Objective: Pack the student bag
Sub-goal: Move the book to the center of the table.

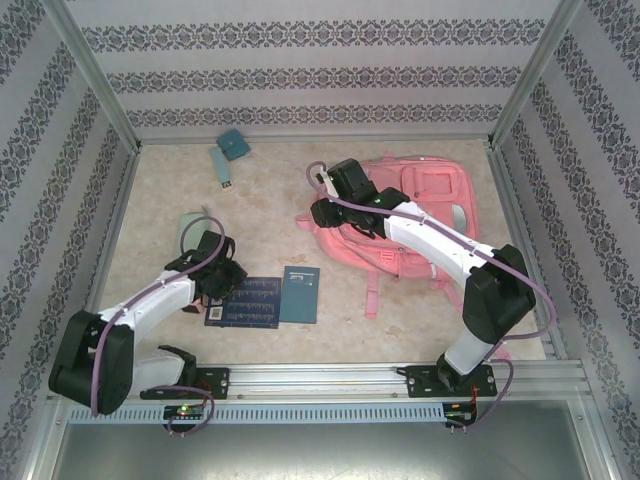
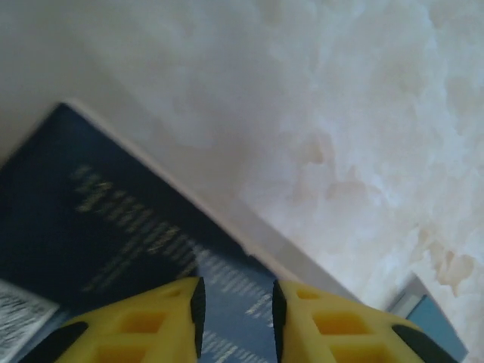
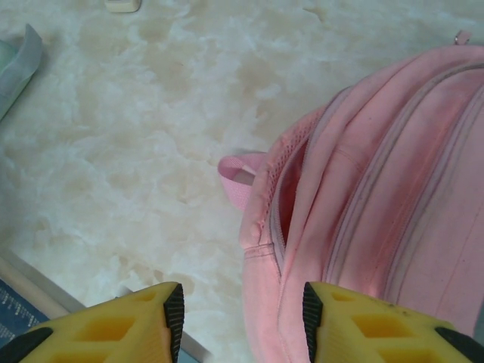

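Observation:
The student bag [image 1: 425,205] is a big pink backpack lying flat on the right half of the table. My right gripper [image 1: 328,205] hovers over its left edge. In the right wrist view that gripper [image 3: 242,299] is open, and below its jaws lie the bag's side [image 3: 393,189] with a part-open zip and bare table. My left gripper [image 1: 218,285] sits low over a dark blue book [image 1: 245,302]. The left wrist view has this gripper [image 2: 236,291] with a narrow gap between its pads, the book's cover [image 2: 98,219] behind them and nothing clamped.
A teal notebook [image 1: 300,293] lies right of the dark book. A pale green item [image 1: 195,228] sits behind my left gripper. A small teal pouch [image 1: 235,145] and a pen-like item [image 1: 222,168] lie at the back. The bag's pink loop strap [image 3: 242,174] rests on the table.

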You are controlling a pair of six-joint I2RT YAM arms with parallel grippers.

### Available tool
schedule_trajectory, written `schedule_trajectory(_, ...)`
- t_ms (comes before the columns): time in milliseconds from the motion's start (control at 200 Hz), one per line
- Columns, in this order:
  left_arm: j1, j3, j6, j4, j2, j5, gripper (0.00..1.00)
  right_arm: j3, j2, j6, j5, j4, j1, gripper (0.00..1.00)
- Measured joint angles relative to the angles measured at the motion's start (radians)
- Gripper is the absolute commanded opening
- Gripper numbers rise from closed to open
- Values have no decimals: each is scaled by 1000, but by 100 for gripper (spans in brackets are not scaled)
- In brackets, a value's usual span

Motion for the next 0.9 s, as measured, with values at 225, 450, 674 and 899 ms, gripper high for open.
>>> schedule_trajectory(225,-18,33,17,116,134,9,21,0,-13,23,6,4,0,49)
schedule_trajectory(450,-29,167,90,245,320,31,21,0,-19,27,6,3,0,49)
schedule_trajectory(674,-28,418,177,311,568,81,19,0,-19,50,4,1,0,48)
schedule_trajectory(899,-34,616,250,317,709,133,38,0,-14,84,-36,0,0,48)
